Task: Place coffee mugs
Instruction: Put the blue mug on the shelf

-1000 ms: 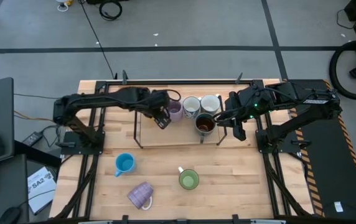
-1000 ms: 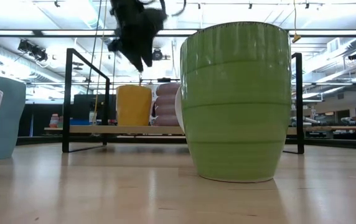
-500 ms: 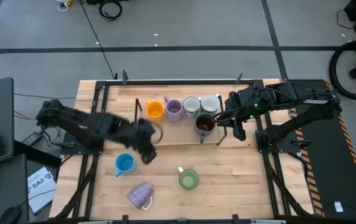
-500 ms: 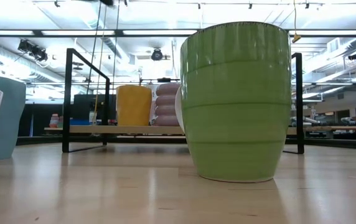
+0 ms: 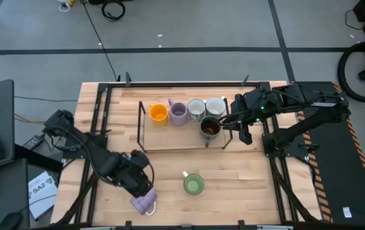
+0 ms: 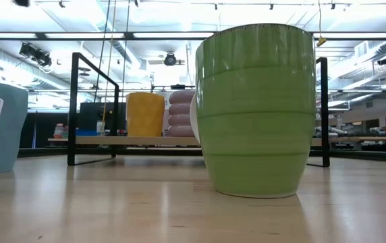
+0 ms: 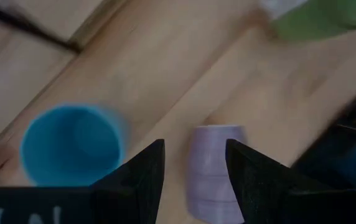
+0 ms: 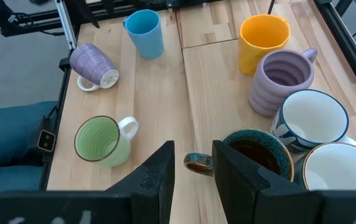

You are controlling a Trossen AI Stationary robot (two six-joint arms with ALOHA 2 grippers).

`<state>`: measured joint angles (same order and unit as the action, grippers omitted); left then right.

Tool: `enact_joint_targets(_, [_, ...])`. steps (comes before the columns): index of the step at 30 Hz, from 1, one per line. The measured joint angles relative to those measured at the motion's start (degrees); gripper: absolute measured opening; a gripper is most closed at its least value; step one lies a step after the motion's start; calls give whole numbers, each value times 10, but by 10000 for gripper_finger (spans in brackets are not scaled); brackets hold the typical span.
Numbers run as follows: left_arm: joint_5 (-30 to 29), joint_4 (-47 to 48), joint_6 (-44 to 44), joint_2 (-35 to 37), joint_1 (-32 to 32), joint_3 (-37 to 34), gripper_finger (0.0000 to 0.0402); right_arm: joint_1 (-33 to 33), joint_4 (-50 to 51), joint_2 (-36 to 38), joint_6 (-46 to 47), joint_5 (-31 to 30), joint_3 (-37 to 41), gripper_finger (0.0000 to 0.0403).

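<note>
My left gripper (image 7: 195,144) is open above the table's near-left part (image 5: 143,185). It hangs over a lilac mug (image 7: 214,168) lying on its side, with the bright blue mug (image 7: 72,144) upright beside it. My right gripper (image 8: 193,146) is open at the rack's right end (image 5: 228,121). Its fingers hang high above and to the right of the dark glazed mug (image 5: 209,127), which stands on the rack. The orange (image 5: 158,113), lilac (image 5: 178,113), blue-patterned (image 5: 196,109) and pale (image 5: 216,106) mugs stand in a row on the rack. The green mug (image 5: 193,184) stands on the table.
The rack is a low wooden shelf (image 5: 170,137) inside a black wire frame (image 6: 77,108) on the table's far half. The left arm covers the blue mug in the high view. Bare wood lies between the rack and the green mug, and to that mug's right.
My left gripper has swung from the rack, where it hung beside the orange mug, toward the table's near-left. It passed over the blue mug and now hangs over the lying lilac mug. The orange mug stays upright on the rack. My right arm has kept still.
</note>
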<state>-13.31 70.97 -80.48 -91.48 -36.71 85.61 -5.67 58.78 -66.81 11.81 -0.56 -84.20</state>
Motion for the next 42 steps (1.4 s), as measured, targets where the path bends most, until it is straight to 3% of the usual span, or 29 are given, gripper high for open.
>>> enact_joint_targets(10, [5,125,-73,-62,-13,0,176,0,0,0,0,0,0,113])
enact_joint_targets(42, [15,124,-28,-207,31,0,176,0,0,0,0,2,0,113])
